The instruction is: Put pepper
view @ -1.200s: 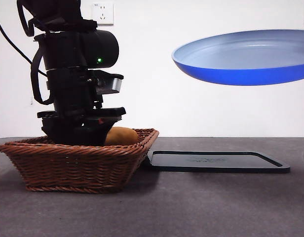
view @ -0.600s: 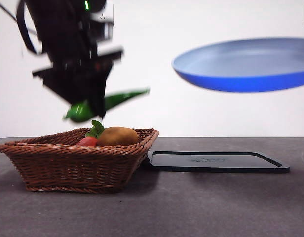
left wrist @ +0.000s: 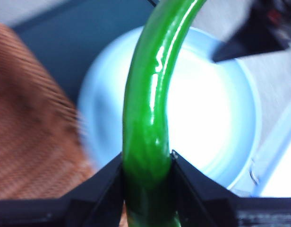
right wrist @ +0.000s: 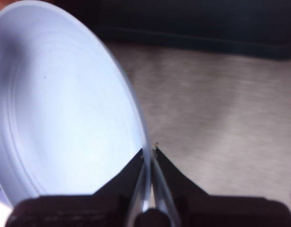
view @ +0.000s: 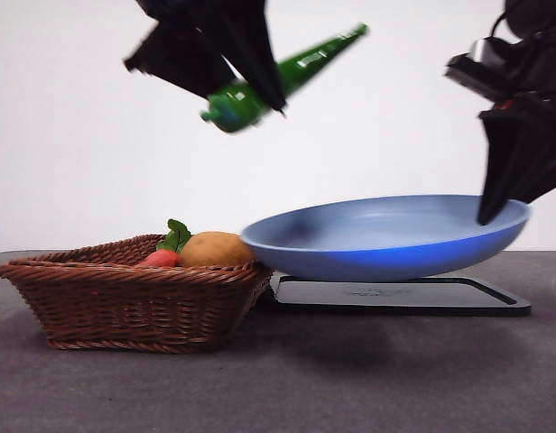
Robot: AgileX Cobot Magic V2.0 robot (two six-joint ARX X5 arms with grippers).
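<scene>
Two grippers at work: left gripper clamped on the pepper, high above the table and over the blue pan; right gripper pinched tight on that pan's rim, holding it low over the black tray, just beside the basket. Potato and radish left lying in the basket.

Risks, as judged: dropped from this height, could bounce off the shallow pan or land across its rim; tilted and gripped near one end, could slip early; thin rim grip could let the pan tip under the impact.

Since half a second ago: pepper carried higher and toward the pan; pan lowered from mid-air nearly to the tray.
</scene>
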